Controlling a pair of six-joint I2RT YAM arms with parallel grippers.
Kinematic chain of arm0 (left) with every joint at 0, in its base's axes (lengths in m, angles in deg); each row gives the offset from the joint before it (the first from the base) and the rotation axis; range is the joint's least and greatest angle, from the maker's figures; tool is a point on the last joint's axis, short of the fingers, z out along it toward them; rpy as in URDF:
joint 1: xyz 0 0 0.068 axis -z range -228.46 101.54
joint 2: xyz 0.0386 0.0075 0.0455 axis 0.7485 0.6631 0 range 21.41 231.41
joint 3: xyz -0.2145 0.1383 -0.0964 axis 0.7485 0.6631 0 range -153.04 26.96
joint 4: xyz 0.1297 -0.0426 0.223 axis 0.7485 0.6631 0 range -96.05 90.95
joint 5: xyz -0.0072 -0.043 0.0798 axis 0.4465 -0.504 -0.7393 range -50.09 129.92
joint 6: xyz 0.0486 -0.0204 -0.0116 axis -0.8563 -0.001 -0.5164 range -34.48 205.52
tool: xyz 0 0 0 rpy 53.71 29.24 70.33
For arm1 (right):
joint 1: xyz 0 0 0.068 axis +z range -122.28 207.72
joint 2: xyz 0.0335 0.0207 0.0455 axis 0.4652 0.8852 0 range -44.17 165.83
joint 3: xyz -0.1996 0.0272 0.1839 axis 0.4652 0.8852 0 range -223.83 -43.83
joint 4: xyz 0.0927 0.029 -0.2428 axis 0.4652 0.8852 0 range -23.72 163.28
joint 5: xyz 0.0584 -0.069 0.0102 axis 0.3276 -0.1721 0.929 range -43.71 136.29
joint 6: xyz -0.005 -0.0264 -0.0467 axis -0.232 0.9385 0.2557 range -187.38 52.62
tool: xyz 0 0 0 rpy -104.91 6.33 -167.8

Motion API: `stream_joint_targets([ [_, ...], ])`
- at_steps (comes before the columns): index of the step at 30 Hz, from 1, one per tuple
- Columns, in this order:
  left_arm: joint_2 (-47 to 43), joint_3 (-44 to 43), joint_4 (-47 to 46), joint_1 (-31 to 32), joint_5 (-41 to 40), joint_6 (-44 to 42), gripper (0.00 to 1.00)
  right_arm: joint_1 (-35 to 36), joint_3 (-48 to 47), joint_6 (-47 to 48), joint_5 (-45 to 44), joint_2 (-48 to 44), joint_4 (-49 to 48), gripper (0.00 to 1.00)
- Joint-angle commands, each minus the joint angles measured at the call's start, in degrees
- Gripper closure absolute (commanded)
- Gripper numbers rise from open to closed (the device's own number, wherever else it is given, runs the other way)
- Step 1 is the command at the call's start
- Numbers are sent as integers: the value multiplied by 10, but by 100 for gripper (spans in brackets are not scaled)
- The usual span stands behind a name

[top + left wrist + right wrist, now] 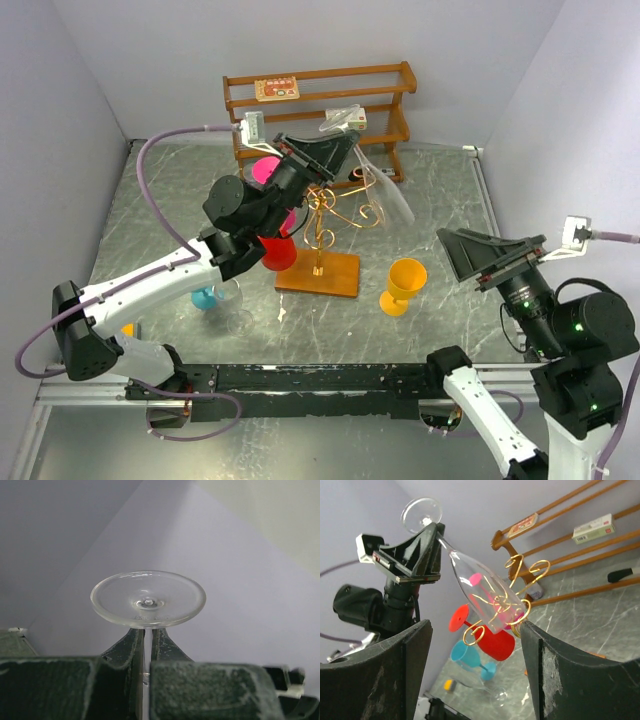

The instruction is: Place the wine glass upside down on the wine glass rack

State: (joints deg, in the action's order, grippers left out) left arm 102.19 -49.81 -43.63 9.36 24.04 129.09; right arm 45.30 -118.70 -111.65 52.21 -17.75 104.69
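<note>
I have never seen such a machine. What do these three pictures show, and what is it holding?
These are two robot arms fixed at a table's edge. One picture comes from a camera above; the other two come from cameras on each wrist. The left gripper is shut on the stem of a clear wine glass, tilted foot-up, bowl-down, beside the gold wire rack. The left wrist picture shows the glass's round foot. The right gripper is open and holds nothing. On the table also: a yellow goblet, red, pink and blue cups, and a wooden shelf behind.

In the left wrist view, the wine glass (148,600) bowl is hidden below the end effector (148,645).
</note>
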Motion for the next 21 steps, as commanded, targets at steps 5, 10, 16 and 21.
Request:
stream_joint_targets([
  [5, -31, -50, 89, 0, 241, -102, 93, -3, -63, 131, 189, 80, -42, 29],
  [10, -52, -49, 110, 0, 328, -118, 93, -3, -51, 113, 258, 106, -104, 30],
  [16, -58, -43, 116, 0, 399, -126, 93, -3, -18, 84, 397, 147, -197, 36],
  [21, -59, -32, 109, 0, 426, -126, 93, -3, 0, 67, 411, 168, -225, 43],
])
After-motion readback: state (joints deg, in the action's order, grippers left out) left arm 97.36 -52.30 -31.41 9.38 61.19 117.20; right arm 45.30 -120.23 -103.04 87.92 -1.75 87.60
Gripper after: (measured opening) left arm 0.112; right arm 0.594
